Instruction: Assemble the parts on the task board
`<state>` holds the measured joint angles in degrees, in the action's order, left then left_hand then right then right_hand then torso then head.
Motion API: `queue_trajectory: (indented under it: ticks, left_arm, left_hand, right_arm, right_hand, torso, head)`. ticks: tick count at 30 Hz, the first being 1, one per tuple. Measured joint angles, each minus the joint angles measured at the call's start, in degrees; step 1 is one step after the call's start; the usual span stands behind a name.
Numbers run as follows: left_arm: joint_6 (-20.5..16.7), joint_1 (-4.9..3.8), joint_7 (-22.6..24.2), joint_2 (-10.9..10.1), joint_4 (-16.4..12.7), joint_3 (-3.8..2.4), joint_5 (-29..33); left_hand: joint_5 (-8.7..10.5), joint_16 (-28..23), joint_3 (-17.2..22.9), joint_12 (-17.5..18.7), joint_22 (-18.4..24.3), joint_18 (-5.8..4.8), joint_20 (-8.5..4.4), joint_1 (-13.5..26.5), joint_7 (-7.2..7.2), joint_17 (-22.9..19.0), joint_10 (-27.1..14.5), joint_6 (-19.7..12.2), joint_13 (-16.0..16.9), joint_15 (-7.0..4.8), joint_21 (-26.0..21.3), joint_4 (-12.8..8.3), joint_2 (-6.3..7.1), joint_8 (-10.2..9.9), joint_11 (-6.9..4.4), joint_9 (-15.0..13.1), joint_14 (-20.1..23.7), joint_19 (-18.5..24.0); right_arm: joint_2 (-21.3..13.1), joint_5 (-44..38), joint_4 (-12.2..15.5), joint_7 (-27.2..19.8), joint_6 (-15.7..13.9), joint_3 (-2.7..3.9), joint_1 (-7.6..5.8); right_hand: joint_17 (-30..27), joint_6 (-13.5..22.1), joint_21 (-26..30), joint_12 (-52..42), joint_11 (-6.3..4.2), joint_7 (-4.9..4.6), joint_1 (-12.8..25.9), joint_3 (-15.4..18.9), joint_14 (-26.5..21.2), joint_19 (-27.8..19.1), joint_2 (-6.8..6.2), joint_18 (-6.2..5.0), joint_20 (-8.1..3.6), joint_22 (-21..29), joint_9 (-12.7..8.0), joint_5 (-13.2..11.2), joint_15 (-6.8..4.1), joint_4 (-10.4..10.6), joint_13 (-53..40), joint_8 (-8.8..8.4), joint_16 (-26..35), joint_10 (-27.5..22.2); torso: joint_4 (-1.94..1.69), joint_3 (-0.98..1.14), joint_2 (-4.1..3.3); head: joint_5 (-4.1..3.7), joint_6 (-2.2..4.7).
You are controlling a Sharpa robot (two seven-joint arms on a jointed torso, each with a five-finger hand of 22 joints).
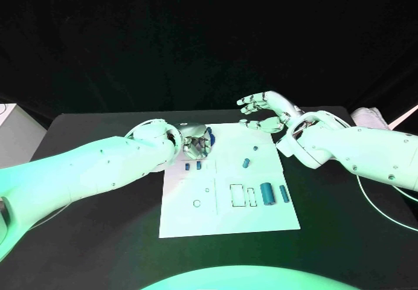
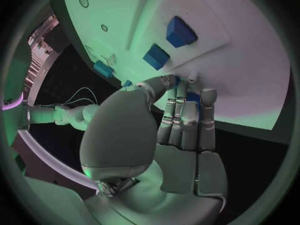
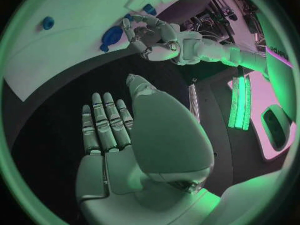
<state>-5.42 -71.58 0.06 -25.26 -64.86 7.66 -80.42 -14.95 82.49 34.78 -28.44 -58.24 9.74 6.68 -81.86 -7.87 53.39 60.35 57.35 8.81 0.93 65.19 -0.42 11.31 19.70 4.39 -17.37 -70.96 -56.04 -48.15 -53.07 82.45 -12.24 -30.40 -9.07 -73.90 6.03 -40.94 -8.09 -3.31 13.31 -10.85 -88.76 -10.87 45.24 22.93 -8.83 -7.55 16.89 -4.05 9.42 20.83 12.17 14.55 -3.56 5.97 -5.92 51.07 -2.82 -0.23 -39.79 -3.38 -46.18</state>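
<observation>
Though half-hidden, part (image 2: 194, 97) apparently between left hand (image 2: 184, 117) fingertips.

- The black table (image 1: 104, 241) carries everything and reaches from the near edge to a far edge against the dark backdrop.
- A white box-like object (image 1: 13, 121) stands at the far left, just off the table's corner.
- A thin pale cable (image 1: 379, 202) loops over the table's right side.
- A pale folded object (image 1: 370, 115) lies at the far right corner.

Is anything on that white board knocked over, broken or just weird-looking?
Nothing stands out. The task board lies flat and looks whole, with blue parts sitting on it. The left hand reaches down at its far edge, fingers on a blue piece; the right hand hangs open beyond it.
</observation>
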Motion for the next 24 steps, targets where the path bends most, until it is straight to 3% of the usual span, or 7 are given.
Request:
queue_trajectory:
  ticks: [5,9,14,18,24]
  left_arm:
    - [-2.2,0.11,0.8,-1.2,-1.0,-0.24,0.4]
    - [-3.6,0.12,1.7,-3.0,-3.1,-1.65,1.5]
    - [-3.8,0.05,2.3,-5.7,-6.1,-2.92,3.4]
    - [-3.0,0.03,2.4,-7.6,-7.5,-3.36,4.8]
    - [-1.0,0.03,2.2,-8.9,-7.6,-3.49,6.0]
  left_hand:
    - [0.0,0.2,0.0,0.8,-0.6,0.0,-0.01,0.1,-0.21,0.4,0.3,0.2,-0.2,-0.01,0.5,0.0,-0.06,-0.2,0.1,0.0,-0.6,-0.8]
    - [0.01,0.2,-0.1,1.3,-0.6,-0.01,-0.01,0.4,-0.21,0.2,0.5,0.2,-0.3,-0.01,0.5,-0.1,-0.35,-0.3,0.11,0.0,-0.6,-0.8]
    - [0.01,0.2,-0.2,1.8,-0.6,0.0,-0.01,0.8,-0.21,0.0,0.6,0.2,-0.4,-0.01,0.5,-0.2,0.03,-0.7,0.2,-0.2,-0.6,-0.8]
    - [0.01,0.2,-0.2,2.1,-0.5,0.0,-0.01,0.8,-0.21,-0.1,0.6,0.2,-0.4,0.0,0.5,-0.2,0.03,-0.7,0.2,-0.2,-0.6,-0.8]
    - [0.01,0.2,-0.2,2.2,-0.4,-0.01,-0.01,1.0,-0.22,-0.3,0.6,0.2,-0.5,0.0,0.5,-0.2,-0.19,-0.7,0.2,-0.2,-0.6,-0.8]
  right_arm:
    - [0.0,0.0,0.0,0.0,0.0,0.0,0.0]
    - [0.0,0.0,-0.1,0.0,0.0,0.0,0.0]
    - [-0.1,0.0,-0.1,0.0,0.0,0.0,0.0]
    - [-0.1,0.0,-0.1,0.0,0.0,0.0,0.0]
    - [-0.2,0.0,-0.2,0.0,0.0,0.0,0.0]
  right_hand:
    - [0.0,0.0,0.0,0.0,0.0,0.0,0.0,0.0,0.0,0.0,0.0,0.0,0.0,0.0,0.0,0.0,0.0,0.0,0.0,0.0,0.0,0.0]
    - [0.0,0.0,0.0,0.0,0.0,0.0,0.0,0.0,0.0,0.0,0.0,0.0,0.0,0.0,0.0,0.0,0.0,0.0,0.0,0.0,0.0,0.0]
    - [0.0,0.0,0.0,0.0,0.0,0.0,0.0,0.0,0.0,0.0,0.0,0.0,0.0,0.0,0.0,0.0,0.0,0.0,0.0,0.0,0.0,0.0]
    - [0.0,0.0,0.0,0.0,0.0,0.0,0.0,0.0,0.0,0.0,0.0,0.0,0.0,0.0,0.0,0.0,0.0,0.0,0.0,0.0,0.0,0.0]
    - [0.0,0.0,0.0,0.0,0.0,0.0,0.0,0.0,0.0,0.0,-0.01,0.0,0.0,0.0,0.0,0.0,0.03,0.0,0.0,0.0,0.0,0.0]
  torso:
    - [-0.03,-0.03,0.01]
    - [-0.04,-0.04,0.04]
    - [-0.09,-0.03,0.13]
    - [-0.16,0.0,0.19]
    - [-0.3,0.0,0.31]
  head:
    - [0.0,0.15]
    - [0.05,0.25]
    - [0.09,0.29]
    - [0.18,0.29]
    - [0.23,0.15]
